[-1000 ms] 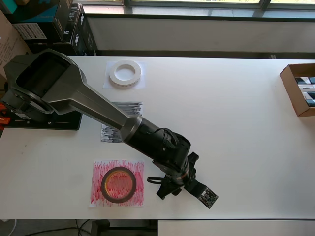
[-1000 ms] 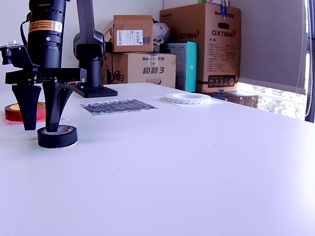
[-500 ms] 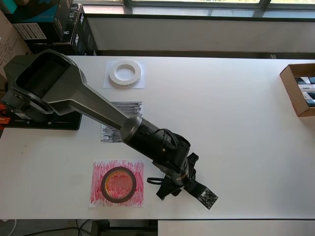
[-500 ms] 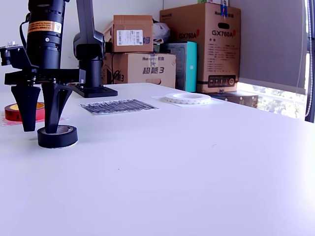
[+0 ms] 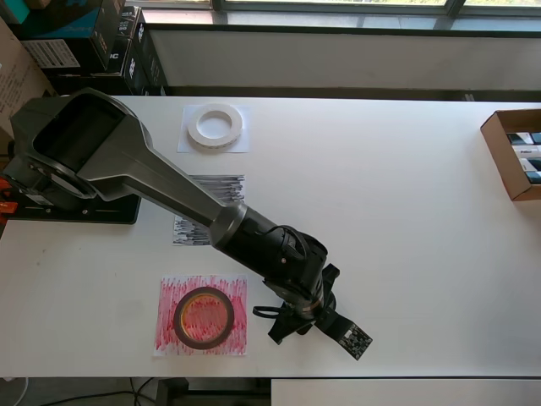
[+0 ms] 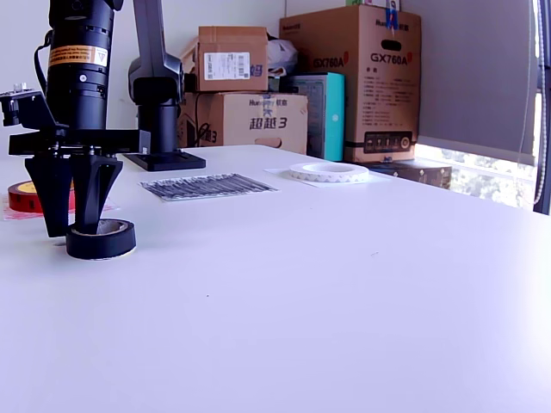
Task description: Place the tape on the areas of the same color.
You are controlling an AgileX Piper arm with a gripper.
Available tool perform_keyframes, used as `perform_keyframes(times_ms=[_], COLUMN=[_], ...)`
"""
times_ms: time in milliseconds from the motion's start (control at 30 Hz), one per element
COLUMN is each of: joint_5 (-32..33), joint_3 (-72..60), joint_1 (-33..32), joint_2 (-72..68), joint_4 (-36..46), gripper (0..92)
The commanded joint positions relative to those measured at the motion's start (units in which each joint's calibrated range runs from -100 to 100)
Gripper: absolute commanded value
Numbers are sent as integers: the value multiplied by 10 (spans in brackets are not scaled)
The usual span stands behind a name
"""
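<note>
— Gripper (image 6: pixel 71 211)? 
— Pointing down at black tape roll (image 6: pixel 102 239) on table (image 6: pixel 362 284); fingers (image 6: pixel 91 194) spread, one inside the ring, one outside, wall between them; contact cannot be told.
— Other rolls?
— Red tape (image 5: pixel 204 317) on red-scribbled sheet (image 5: pixel 201 315); white tape (image 5: pixel 215 125) on white sheet (image 5: pixel 214 131).
— Black-scribbled sheet (image 6: pixel 207 185)?
— Bare, partly hidden under arm in overhead view.

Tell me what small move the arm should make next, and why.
Probably shut the gripper on the black tape: its fingers straddle the roll's near wall, one inside the hole, one outside. The roll lies on bare table, while the black-scribbled sheet has no tape on it.
</note>
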State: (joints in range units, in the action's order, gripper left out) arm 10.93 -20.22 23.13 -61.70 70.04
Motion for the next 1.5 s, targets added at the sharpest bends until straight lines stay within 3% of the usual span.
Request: perform_keyframes(times_ms=[0,33,333,567,767,1100,1467], joint_5=[3,3,-9,-69,-111,-109,-117], joint_3=[-5,-5,-11,15,118,265,436], joint_1=[1,1,4,-14,-65,-187,-262], joint_2=[1,1,13,106,218,339,407], joint_4=[5,5,3,-5,-63,-102,-179], gripper=[40,0,0,0,0,0,0])
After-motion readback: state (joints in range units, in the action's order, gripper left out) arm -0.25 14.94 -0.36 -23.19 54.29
